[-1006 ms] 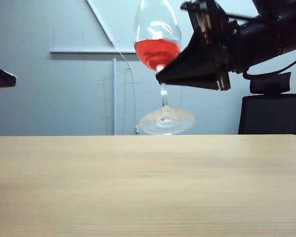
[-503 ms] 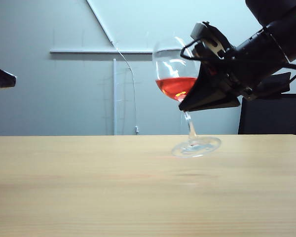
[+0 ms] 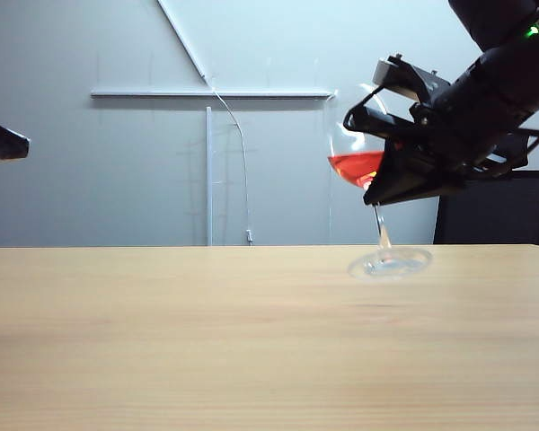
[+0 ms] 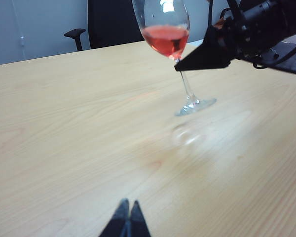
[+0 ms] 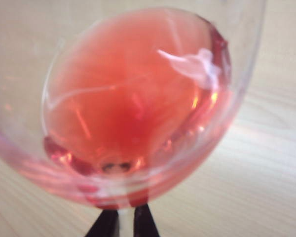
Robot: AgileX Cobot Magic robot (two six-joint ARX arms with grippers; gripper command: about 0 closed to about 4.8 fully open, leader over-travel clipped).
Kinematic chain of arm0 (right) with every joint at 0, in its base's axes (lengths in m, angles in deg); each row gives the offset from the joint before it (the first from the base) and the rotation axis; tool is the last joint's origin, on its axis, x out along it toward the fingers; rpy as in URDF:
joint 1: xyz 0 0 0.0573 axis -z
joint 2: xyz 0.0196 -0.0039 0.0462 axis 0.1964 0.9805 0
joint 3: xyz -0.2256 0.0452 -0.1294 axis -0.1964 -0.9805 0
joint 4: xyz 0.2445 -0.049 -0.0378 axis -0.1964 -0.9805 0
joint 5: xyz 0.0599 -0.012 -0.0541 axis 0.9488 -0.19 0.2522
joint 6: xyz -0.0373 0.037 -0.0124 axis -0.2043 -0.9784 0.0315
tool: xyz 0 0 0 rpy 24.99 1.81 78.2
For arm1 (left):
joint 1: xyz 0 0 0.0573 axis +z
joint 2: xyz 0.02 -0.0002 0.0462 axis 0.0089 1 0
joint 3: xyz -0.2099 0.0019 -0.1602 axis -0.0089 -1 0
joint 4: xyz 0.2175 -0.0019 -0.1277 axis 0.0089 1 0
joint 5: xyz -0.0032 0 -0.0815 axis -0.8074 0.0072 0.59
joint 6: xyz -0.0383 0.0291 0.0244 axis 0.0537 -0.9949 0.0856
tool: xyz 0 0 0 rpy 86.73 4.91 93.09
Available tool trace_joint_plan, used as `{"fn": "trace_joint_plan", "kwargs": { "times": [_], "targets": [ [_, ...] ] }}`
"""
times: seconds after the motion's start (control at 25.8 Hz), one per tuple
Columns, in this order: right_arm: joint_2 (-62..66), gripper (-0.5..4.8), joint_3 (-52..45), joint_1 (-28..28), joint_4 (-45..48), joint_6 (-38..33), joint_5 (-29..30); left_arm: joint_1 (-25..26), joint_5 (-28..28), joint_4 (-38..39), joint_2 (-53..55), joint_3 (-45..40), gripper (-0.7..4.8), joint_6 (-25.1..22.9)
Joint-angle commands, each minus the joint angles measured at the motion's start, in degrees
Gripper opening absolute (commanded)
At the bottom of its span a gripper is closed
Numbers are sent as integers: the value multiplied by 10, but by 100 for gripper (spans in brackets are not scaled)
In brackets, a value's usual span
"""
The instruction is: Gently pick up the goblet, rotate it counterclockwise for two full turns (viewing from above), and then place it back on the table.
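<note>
Tilting goblet (image 3: 366,171), stem leaning, in right claw (image 3: 384,193)

Goblet (image 3: 364,153): clear glass, red-pink liquid, white glare spots. Table (image 3: 207,341): light beige w/ faint wood grain. Right gripper (image 3: 386,193) black, green light on arm above. Left gripper (image 4: 128,222) black/dark grey tips. Bg wall pale grey-blue; chair (image 3: 492,211) black.

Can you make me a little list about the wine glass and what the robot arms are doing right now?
goblet: tilted, red liquid inside
held by: right gripper, jaws shut on the stem just under the bowl
foot: just above or barely touching the table, cannot tell
left gripper: jaws shut, holding nothing, apart from the goblet
</note>
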Motion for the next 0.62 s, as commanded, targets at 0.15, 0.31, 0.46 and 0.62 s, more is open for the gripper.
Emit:
{"fn": "trace_joint_plan", "kwargs": {
  "times": [0.15,0.31,0.46,0.62],
  "targets": [
    [-2,-5,5,0,116,-84,-24,0,1,-5,1,2,-5,0],
    [15,-5,5,0,182,-156,-5,0,1,-5,1,2,-5,0],
    [55,-5,5,0,287,-223,76,0,1,-5,1,2,-5,0],
    [71,-5,5,0,341,-221,169,0,1,-5,1,2,-5,0]
  ]
}}
